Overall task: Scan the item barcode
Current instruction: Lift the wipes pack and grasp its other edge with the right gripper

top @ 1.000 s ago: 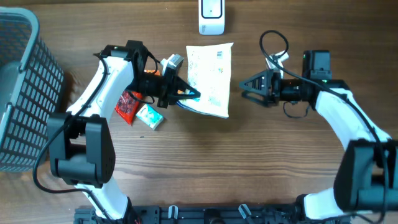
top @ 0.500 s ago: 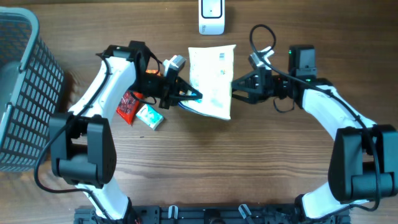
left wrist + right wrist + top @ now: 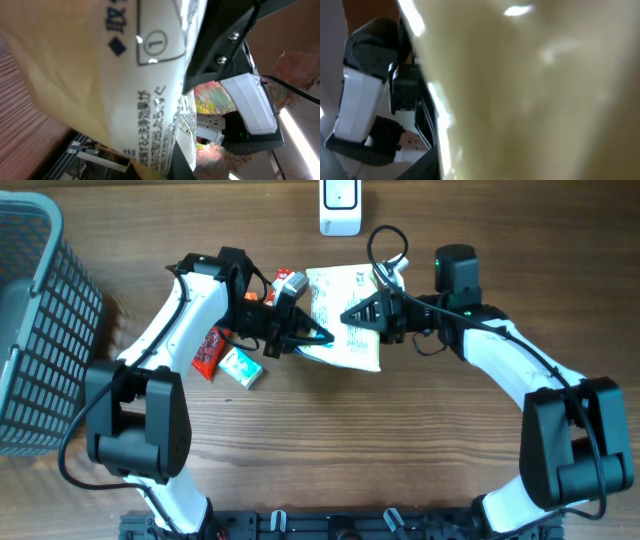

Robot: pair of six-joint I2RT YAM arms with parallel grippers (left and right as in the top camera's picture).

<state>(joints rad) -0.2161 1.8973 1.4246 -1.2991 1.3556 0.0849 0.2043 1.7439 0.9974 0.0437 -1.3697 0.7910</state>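
Table: brown wood planks | basket at left edge | left jaws clamp packet | right jaws on packet, grip unclear
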